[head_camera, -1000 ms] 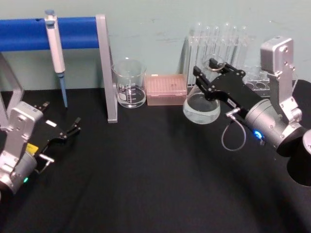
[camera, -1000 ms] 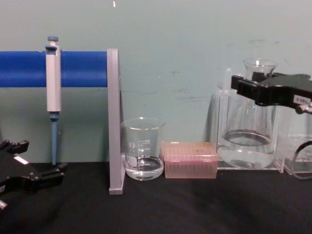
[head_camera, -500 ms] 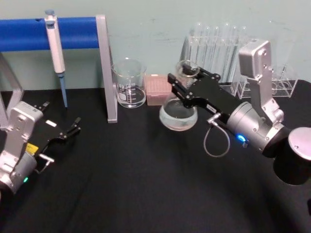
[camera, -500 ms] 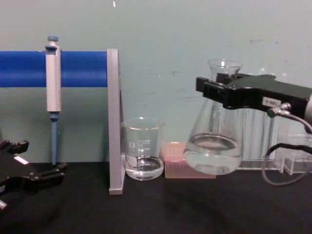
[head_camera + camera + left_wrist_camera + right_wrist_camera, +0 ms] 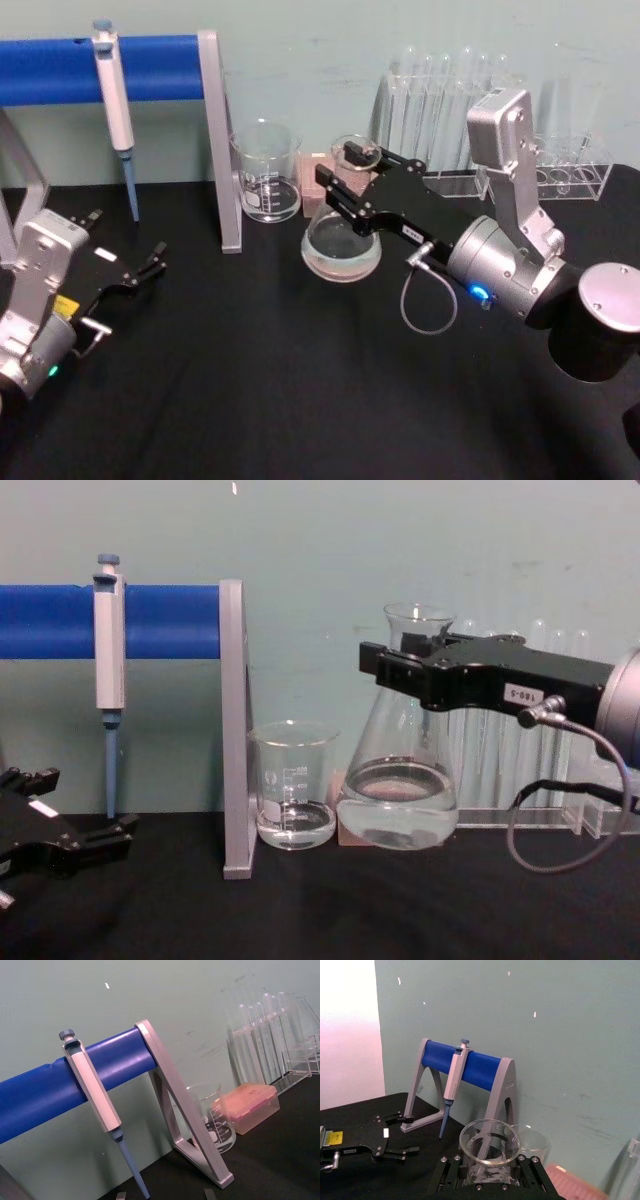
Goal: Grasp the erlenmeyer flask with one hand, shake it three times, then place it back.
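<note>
A black surface point(image 5: 300, 400) runs back to a pale green wall point(image 5: 300, 80). At 11 o'clock on it stands a grey stand point(image 5: 220, 150) with a blue bar, and a pipette point(image 5: 113, 90) hangs from the bar. A beaker point(image 5: 266, 170) sits at 12 o'clock, a pink box point(image 5: 250, 1105) is just beside it, and test tubes point(image 5: 440, 90) in a clear rack stand at 1 o'clock.

The right hand point(image 5: 345, 172) reaches in from 4 o'clock, its two jaws pinching the neck of the erlenmeyer flask point(image 5: 342, 245) just under the flared rim. The flask is near the middle of the surface, at 5 o'clock from the beaker and in front of the pink box. It leans slightly, with clear liquid pooled in its wide base. The base is clear of the surface.

The left hand point(image 5: 128, 238) lies parked at 9 o'clock, its fingers spread and holding nothing.
</note>
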Controlling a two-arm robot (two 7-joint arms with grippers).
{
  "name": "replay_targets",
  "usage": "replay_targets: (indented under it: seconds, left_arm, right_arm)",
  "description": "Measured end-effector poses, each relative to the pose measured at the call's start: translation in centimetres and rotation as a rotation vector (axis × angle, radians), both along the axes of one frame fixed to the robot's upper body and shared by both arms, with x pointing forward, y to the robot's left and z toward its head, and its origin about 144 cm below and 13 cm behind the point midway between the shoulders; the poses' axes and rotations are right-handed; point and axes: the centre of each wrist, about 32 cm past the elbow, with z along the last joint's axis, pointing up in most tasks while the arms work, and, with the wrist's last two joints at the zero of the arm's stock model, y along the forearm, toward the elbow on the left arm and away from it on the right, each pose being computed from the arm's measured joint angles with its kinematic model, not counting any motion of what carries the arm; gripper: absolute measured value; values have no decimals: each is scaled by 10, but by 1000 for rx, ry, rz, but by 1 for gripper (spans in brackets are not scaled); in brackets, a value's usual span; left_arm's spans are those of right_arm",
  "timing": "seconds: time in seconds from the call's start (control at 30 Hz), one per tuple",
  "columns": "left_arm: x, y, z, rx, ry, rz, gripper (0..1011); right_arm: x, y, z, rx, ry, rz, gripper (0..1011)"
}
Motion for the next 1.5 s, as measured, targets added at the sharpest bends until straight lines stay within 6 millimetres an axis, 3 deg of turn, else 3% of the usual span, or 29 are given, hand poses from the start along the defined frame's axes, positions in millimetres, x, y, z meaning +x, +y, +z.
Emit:
replay_targets:
  seconds: [0.47, 1.5]
  left_arm:
    - [0, 0, 0, 0, 0, 0, 1001]
    - [0, 0, 0, 0, 0, 0, 1001]
  right_arm:
    - [2, 2, -6, -10, 21, 13, 449]
    - [10, 5, -51, -48, 126, 7, 449]
